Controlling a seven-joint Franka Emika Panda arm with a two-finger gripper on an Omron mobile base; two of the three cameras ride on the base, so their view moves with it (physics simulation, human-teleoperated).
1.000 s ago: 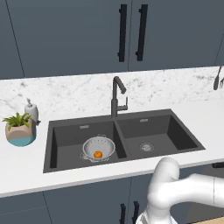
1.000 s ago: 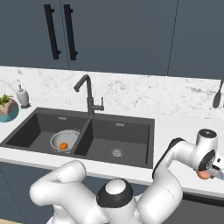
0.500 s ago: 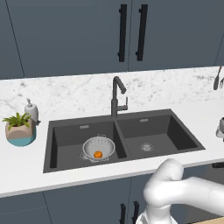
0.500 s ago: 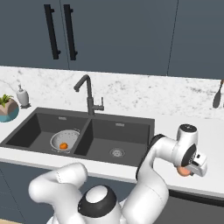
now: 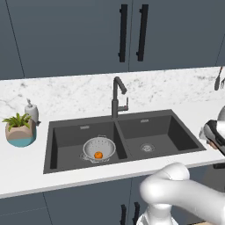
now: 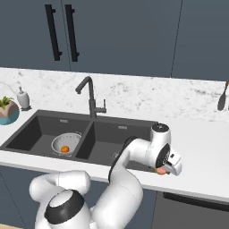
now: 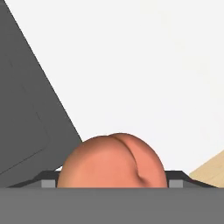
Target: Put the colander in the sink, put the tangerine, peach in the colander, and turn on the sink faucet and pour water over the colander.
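Peach first: the round pink-yellow peach [image 7: 112, 160] sits pinched in my claw [image 6: 163, 170], which over the last second has swung in from the right, low over the white marble counter [image 6: 201, 152] toward the dark charcoal double sink [image 6: 40, 129]. Beyond, the small orange tangerine [image 6: 65, 149] already lies in the silvery perforated colander [image 6: 66, 143] in the left basin, so carrying the peach there comes next, I judge.

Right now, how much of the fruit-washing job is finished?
Done: the colander sits in the left basin of the sink with the tangerine inside. In hand: the claw holds the peach, right of the sink. Left: peach into the colander, then turning on the faucet.
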